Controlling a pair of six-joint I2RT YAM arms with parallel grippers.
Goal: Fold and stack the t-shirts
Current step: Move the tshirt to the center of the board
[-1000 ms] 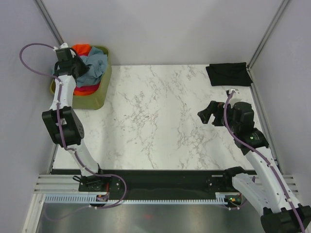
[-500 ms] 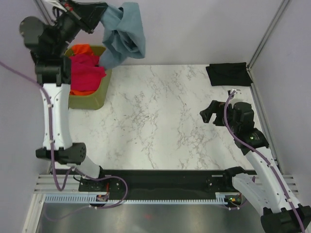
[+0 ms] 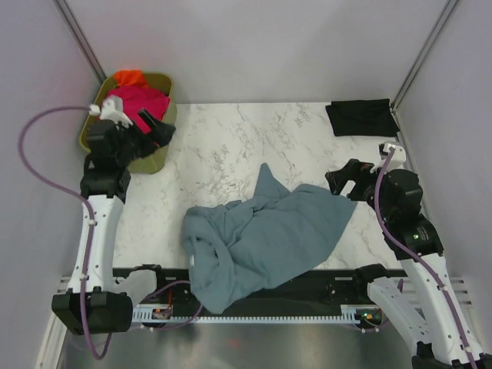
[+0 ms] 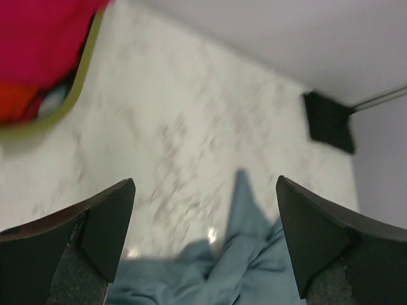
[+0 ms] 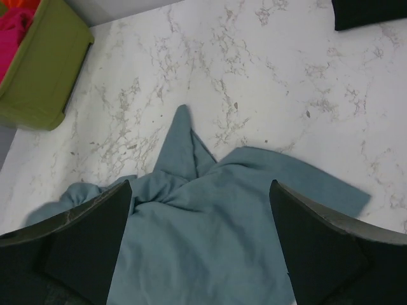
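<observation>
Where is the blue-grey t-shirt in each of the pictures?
Top view: the blue-grey t-shirt lies crumpled in the lower middle.
Left wrist view: it is at the bottom middle, cut off by the picture's edge.
Right wrist view: it fills the lower middle.
Shared landmark: the black t-shirt, folded, at the upper right in all three.

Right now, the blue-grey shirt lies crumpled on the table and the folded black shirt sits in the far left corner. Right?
No. The folded black shirt sits in the far right corner, as the top external view shows. The blue-grey shirt does lie crumpled on the table.
</observation>
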